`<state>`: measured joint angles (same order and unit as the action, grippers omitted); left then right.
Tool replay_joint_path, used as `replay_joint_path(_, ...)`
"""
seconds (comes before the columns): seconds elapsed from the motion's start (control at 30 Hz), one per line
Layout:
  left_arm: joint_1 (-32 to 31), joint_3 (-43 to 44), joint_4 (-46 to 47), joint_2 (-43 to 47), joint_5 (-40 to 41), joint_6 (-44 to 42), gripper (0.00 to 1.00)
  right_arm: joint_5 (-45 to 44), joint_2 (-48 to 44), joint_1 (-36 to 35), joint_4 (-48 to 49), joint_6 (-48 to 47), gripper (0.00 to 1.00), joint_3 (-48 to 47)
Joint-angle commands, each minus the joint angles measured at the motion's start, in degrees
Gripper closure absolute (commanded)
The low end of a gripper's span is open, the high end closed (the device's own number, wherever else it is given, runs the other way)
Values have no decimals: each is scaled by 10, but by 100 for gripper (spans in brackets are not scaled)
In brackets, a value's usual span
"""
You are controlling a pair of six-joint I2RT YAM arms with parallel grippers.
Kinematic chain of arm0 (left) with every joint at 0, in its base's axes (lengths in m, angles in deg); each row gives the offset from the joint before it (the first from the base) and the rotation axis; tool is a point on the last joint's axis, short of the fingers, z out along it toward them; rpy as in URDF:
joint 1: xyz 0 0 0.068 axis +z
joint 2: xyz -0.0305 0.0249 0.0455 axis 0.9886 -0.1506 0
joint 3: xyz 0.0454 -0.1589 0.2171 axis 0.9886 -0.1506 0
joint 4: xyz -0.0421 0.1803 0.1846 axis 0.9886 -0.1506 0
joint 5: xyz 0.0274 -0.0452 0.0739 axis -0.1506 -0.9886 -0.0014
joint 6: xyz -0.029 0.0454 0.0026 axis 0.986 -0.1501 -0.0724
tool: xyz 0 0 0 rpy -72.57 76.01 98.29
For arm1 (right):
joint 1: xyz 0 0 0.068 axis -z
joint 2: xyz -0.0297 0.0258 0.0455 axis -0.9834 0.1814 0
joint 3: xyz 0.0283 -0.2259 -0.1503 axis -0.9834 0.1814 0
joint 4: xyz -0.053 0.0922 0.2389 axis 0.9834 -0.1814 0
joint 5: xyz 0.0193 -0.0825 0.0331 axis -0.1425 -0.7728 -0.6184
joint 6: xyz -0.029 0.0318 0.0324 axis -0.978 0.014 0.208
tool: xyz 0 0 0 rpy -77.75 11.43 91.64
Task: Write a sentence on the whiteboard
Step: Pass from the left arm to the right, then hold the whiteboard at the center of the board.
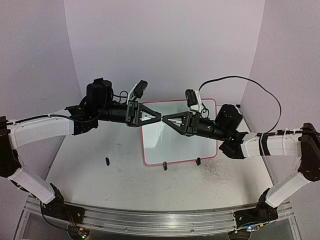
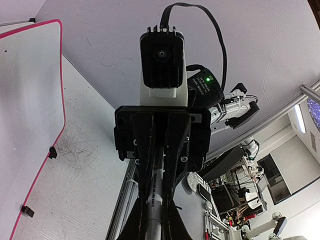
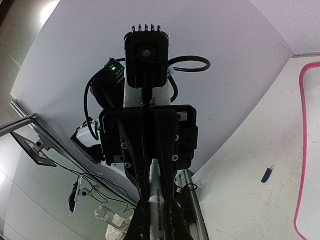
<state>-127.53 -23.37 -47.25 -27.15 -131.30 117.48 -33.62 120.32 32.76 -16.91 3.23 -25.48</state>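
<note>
Top external view: I see the left gripper (image 1: pixel 158 117) and right gripper (image 1: pixel 165 120) meeting tip to tip above the whiteboard (image 1: pixel 172 142), mid-frame.
Fingers: both pairs are clamped on one white marker (image 3: pixel 154 197).
Progress: the board looks blank to me; I judge all the writing is left.
Hidden: the right arm covers the board's right part, and I cannot tell whether the marker is capped.

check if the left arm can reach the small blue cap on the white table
Probably yes: nothing stands over the small blue cap, but the left pincer is shut on a white marker.
</note>
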Motion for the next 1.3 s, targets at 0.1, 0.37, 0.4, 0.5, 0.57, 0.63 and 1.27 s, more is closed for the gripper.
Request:
replay_joint_path(0.1,-3,-12,10,12,10,1,100,12,3,-8,66,-2,100,-22)
replay_joint_path(0.37,3,-38,-9,55,38,-12,35,-70,-38,-7,26,-33,100,27)
replay_joint_path(0.4,7,-42,-18,64,40,-18,26,-89,-47,-7,3,-43,100,31)
replay_joint_path(0.5,30,-62,-41,104,44,-27,11,-146,-85,-7,-97,-84,100,38)
replay_joint_path(0.57,51,-67,-84,136,66,-49,4,-192,-114,-8,-155,-104,100,42)
replay_joint_path(0.63,66,-73,-136,166,105,-87,1,-242,-144,-8,-213,-123,100,45)
replay_joint_path(1.27,174,-39,-10,-69,65,-168,14,-429,-198,-7,-404,-352,96,-33)
